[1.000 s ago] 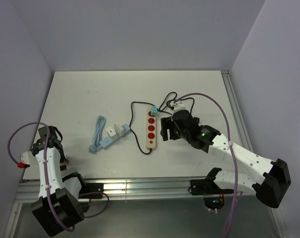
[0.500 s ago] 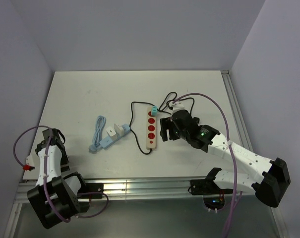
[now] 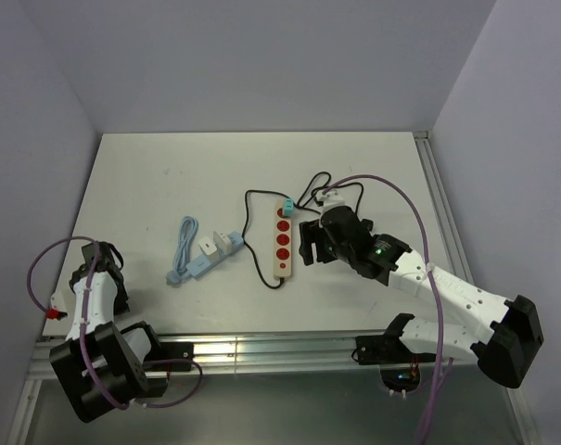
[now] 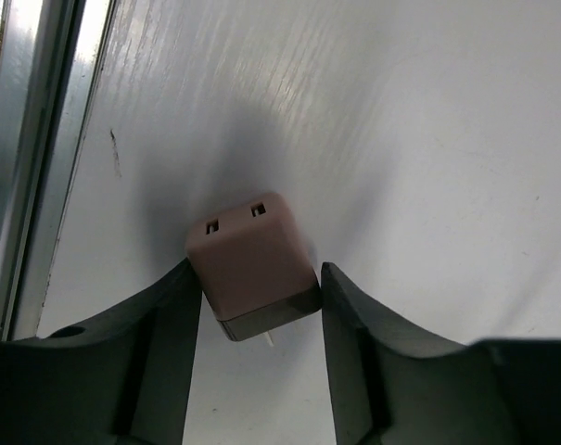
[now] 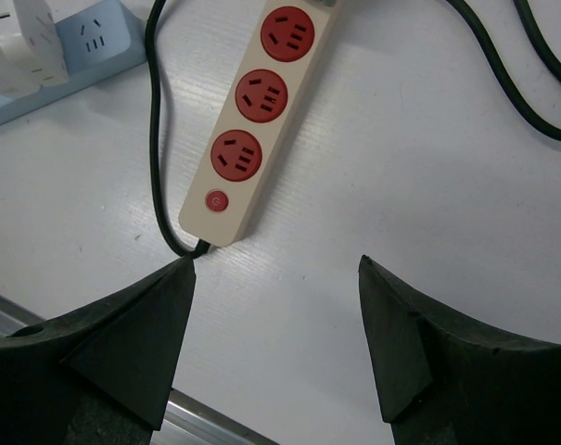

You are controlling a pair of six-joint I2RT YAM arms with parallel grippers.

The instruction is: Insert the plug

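Observation:
In the left wrist view a brownish-pink cube plug [image 4: 252, 269] lies tilted on the white table, two slots on its top face and a thin prong showing underneath. My left gripper [image 4: 258, 320] straddles it, and both fingers [image 4: 169, 334] touch its sides. In the top view this gripper [image 3: 101, 271] is at the table's near left corner, where the plug is hidden under it. The beige power strip [image 3: 283, 239] with red sockets [image 5: 257, 139] lies mid-table. My right gripper [image 5: 275, 278] hovers open just beside the strip's switch end, holding nothing.
A light blue power strip [image 3: 198, 264] with a white adapter [image 3: 220, 243] and a coiled blue cable [image 3: 183, 246] lies left of the beige strip. Black cord [image 3: 257, 232] loops around it. A metal rail [image 4: 20, 167] runs along the near table edge by the left gripper.
My left gripper's fingers have come together onto the plug, and the left arm has drawn down toward the near edge. The right arm has not moved.

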